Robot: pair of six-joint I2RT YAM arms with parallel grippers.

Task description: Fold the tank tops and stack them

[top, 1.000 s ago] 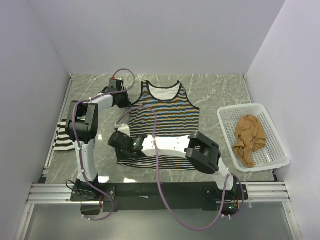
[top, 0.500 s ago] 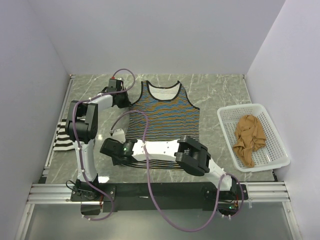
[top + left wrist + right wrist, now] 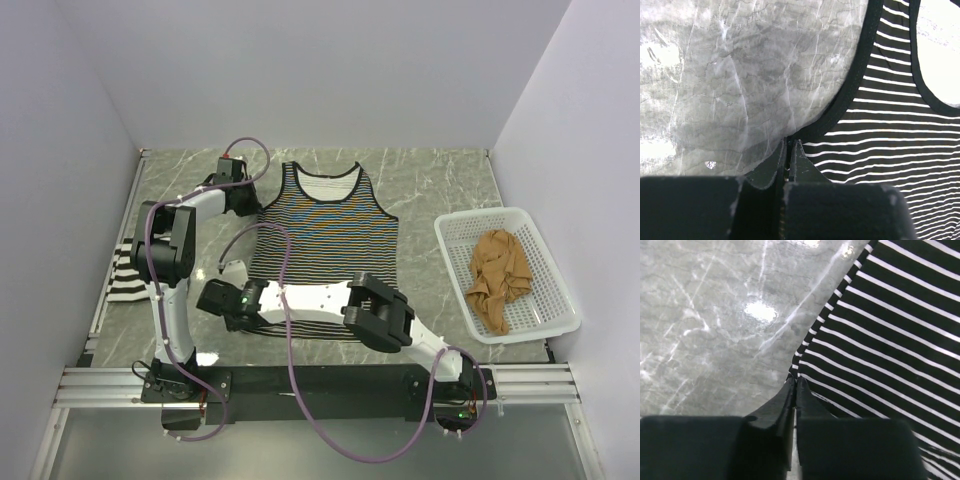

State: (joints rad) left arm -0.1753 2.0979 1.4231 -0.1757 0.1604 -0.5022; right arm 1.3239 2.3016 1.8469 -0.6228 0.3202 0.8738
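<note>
We find the thin-striped tank top (image 3: 330, 235) spread flat at the middle of the desk (image 3: 440, 180). The left gripper (image 3: 790, 148) is closed on its armhole trim. The right gripper (image 3: 794, 383) is pinched shut on the hem corner. Risk: both holds take only a sliver of edge, so an uneven lift may pull the cloth free or skew the fold. The tan tank top (image 3: 497, 275) lies in the basket (image 3: 560, 312).

Lab booth: white walls (image 3: 330, 70), marble tabletop (image 3: 440, 175).
</note>
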